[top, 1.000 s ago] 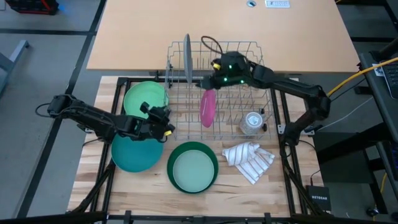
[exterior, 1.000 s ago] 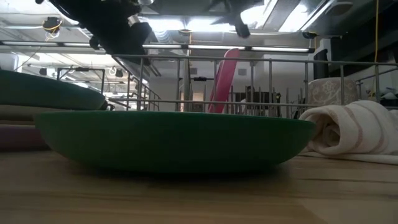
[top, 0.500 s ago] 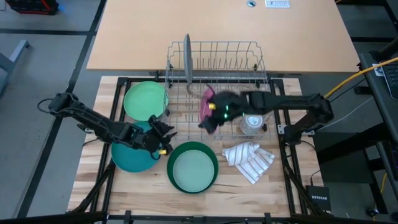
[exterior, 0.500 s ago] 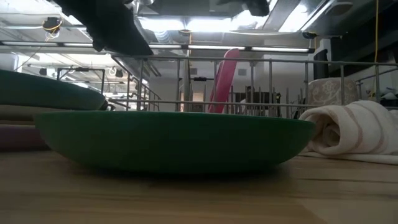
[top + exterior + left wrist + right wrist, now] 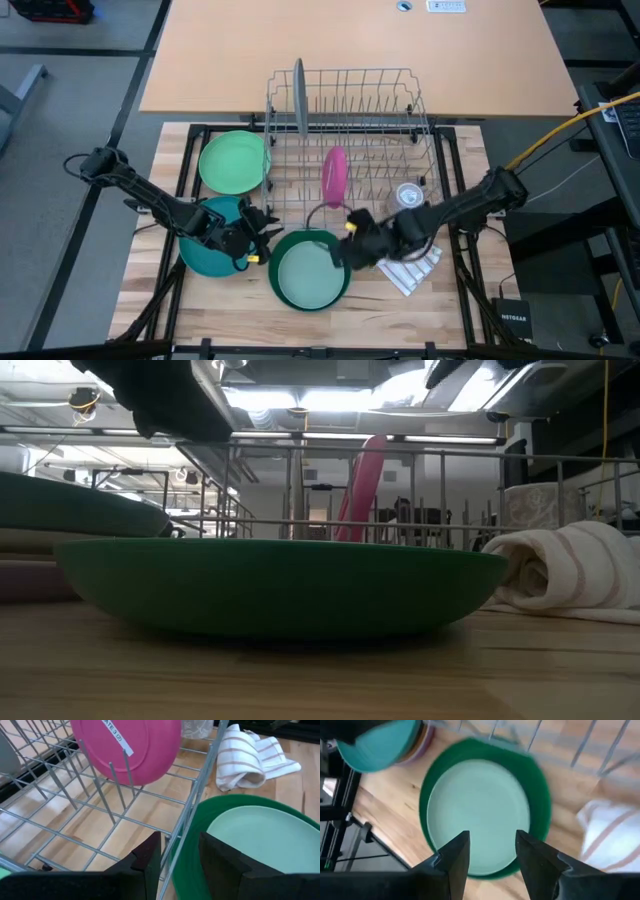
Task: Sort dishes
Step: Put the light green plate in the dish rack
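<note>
A dark green bowl (image 5: pixel 310 270) with a pale green plate (image 5: pixel 480 815) inside it rests on the table near the front edge. My right gripper (image 5: pixel 345 255) hovers open over the bowl's right rim, fingers slanting down. My left gripper (image 5: pixel 255 240) stands open above the right edge of a teal plate (image 5: pixel 205 248), which tops a stack; it faces the bowl and the rack's near left corner. In the wire rack (image 5: pixel 345 130) a pink plate (image 5: pixel 335 175) and a grey plate (image 5: pixel 299 95) stand on edge. A light green plate (image 5: pixel 233 162) lies left of the rack.
A striped white cloth (image 5: pixel 412 268) lies bunched right of the bowl, partly under my right arm. A clear glass cup (image 5: pixel 408 193) stands in the rack's near right part. The rack's wire wall (image 5: pixel 200 795) is close in front of my left gripper.
My right gripper has swung from over the rack's far side toward the table's near edge and down, tipping further downward, and now hangs over the dark green bowl. My left gripper has moved toward the near edge, from beside the light green plate to the teal plate's right edge, turning toward the bowl.
</note>
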Tool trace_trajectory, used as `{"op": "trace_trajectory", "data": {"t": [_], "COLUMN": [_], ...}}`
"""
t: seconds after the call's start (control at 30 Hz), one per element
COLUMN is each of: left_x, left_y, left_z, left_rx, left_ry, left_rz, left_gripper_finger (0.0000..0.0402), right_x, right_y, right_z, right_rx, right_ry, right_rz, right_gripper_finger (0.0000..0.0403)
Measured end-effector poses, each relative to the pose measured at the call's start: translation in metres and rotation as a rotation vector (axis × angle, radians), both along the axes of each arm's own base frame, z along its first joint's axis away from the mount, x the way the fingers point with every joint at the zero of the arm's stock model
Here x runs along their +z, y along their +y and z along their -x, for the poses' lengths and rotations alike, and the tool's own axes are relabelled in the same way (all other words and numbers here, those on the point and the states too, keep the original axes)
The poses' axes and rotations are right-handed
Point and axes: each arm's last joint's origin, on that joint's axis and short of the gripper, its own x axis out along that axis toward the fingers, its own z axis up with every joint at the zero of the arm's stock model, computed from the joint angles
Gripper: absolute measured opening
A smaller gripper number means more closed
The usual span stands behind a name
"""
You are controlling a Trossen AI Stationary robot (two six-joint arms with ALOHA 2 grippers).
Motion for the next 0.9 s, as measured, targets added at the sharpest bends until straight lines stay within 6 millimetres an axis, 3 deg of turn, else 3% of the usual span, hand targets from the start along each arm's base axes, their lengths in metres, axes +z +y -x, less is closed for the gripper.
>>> {"op": "trace_trajectory", "data": {"t": [0.17,0.53,0.9], "left_x": [0.000,0.000,0.000], "left_y": [-0.001,0.000,-0.001], "left_z": [0.000,0.000,0.001], "left_rx": [-0.021,-0.046,-0.048], "left_ry": [0.012,0.033,0.038], "left_rz": [-0.026,-0.071,-0.077], "left_gripper_finger": [0.0120,0.0120,0.0120], "right_x": [-0.028,-0.089,-0.107], "right_y": [0.022,0.032,0.034], "right_z": [-0.012,-0.034,-0.039], "right_rx": [-0.068,-0.210,-0.232], "right_ry": [0.022,0.152,0.198], "right_rz": [-0.018,-0.009,0.001], "right_gripper_finger": [0.0163,0.0163,0.0163]}}
